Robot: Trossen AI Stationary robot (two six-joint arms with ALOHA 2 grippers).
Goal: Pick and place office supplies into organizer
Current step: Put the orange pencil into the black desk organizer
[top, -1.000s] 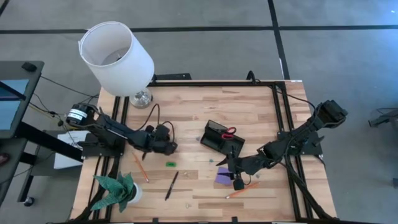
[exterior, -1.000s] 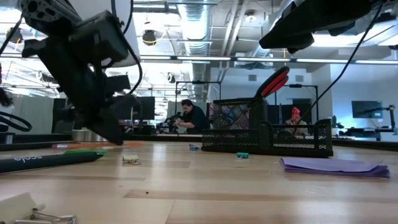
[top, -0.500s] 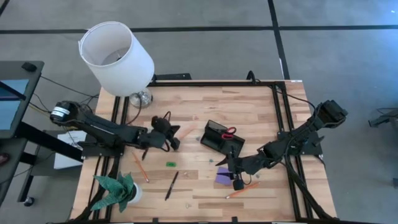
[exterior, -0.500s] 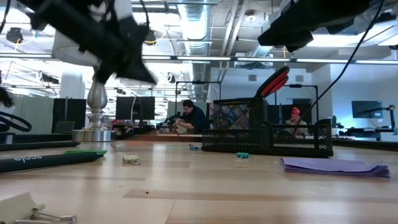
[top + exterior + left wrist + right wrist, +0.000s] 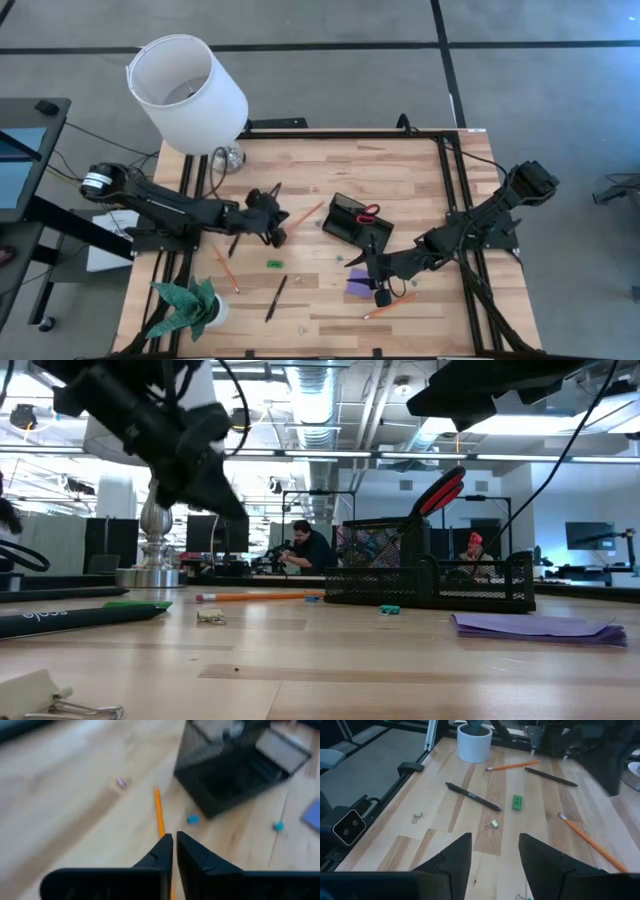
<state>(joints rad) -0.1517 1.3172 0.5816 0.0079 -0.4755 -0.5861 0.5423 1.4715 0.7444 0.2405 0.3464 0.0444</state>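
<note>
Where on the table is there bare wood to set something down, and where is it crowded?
Free: the far strip between the lamp base and the organizer. Crowded: around the purple note pad, where the right gripper hovers, and by the left gripper near an orange pencil.

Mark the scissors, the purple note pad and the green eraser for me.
scissors (image 5: pixel 369 211), high view, on the red handle loops sticking out of the organizer.
purple note pad (image 5: pixel 535 626), low view, on its top sheet.
green eraser (image 5: pixel 517 802), right wrist view, on its top face.
</note>
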